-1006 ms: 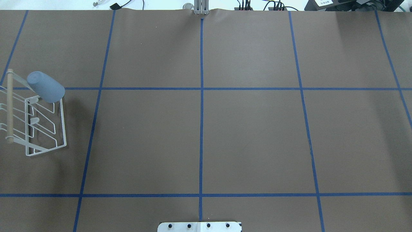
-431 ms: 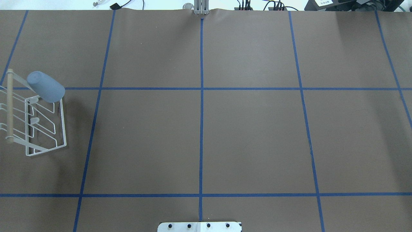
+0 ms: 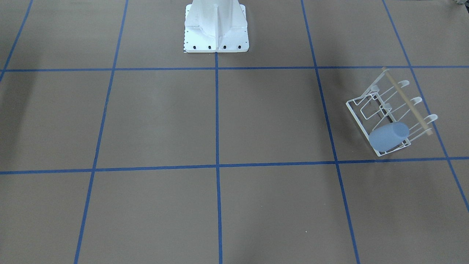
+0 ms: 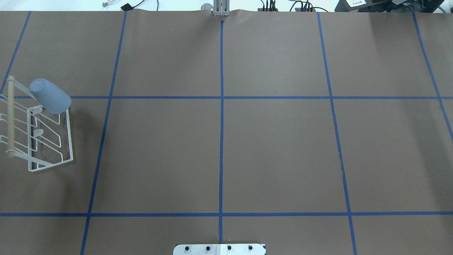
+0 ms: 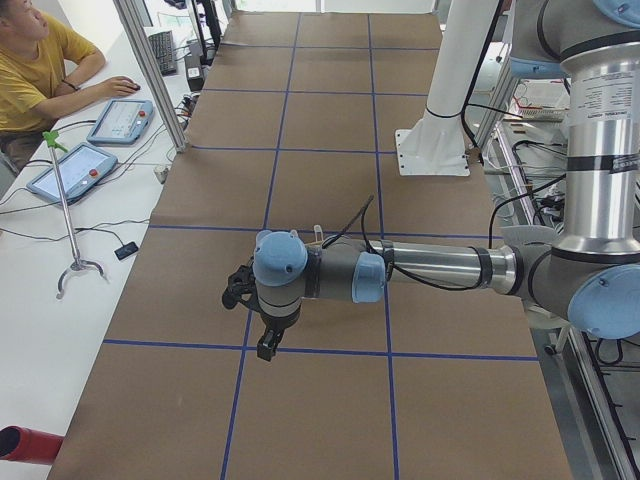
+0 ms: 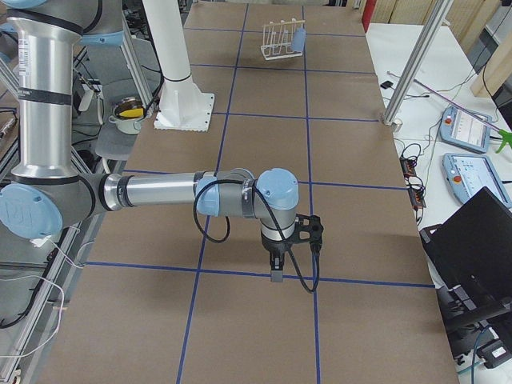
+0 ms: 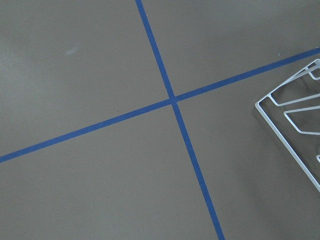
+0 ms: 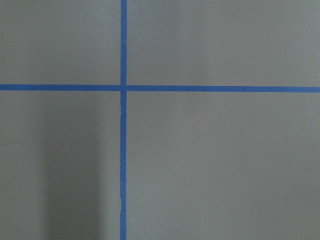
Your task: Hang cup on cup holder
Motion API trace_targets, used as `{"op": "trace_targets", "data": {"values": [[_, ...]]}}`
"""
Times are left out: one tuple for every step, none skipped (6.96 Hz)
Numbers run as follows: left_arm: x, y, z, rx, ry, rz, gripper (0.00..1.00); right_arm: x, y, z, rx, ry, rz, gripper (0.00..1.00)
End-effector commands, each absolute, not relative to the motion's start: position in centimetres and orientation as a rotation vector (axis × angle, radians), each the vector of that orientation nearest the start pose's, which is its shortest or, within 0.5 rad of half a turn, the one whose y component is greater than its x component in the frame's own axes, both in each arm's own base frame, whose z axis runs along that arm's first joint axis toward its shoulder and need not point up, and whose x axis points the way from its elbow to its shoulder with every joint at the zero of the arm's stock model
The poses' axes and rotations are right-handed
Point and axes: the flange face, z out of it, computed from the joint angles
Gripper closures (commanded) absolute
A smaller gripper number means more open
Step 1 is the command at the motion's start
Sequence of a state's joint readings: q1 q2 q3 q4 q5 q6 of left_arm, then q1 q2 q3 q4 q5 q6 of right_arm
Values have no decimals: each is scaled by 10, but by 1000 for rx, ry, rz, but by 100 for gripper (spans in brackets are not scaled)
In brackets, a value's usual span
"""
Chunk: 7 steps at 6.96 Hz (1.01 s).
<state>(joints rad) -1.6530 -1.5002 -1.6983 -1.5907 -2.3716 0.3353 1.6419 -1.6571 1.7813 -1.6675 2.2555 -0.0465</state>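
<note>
Nothing has shifted this past second: the cup (image 4: 50, 95) hangs tilted on the cup holder (image 4: 69, 141), twelve-o'clock prong, at the desk's (image 4: 226, 148) nine o'clock. It looks finished. The left fingers (image 5: 266, 348) and right fingers (image 6: 276, 275) hover well apart from it; open or closed, I cannot tell.

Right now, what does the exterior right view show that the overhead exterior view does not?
Only exterior right: the right arm stretched out over the table, and a laptop beside it. Both: cables beyond the table's far edge, the cup, tilted with its closed end up, at one end of the cup holder, and the blue tape grid.
</note>
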Motion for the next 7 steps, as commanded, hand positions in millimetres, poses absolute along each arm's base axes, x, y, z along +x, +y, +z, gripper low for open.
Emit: {"op": "trace_targets", "data": {"values": [[-99,-454,624,239,770,272,1,84,-462,600,77,-685,-33,0],[-99,-453,624,240,770,271,1,81,-463,596,80,-697,-38,0],[-98,-447,628,230,772,267,1,81,-463,597,84,-703,-39,0],[-98,-446,630,227,773,266,1,80,-463,597,83,-703,-41,0],[-98,-443,633,220,774,263,1,79,-464,597,82,-703,-44,0],[-98,-441,636,214,775,260,1,78,-464,598,80,-702,-45,0],[-98,-440,638,211,775,259,1,77,-464,598,80,-705,-46,0]]}}
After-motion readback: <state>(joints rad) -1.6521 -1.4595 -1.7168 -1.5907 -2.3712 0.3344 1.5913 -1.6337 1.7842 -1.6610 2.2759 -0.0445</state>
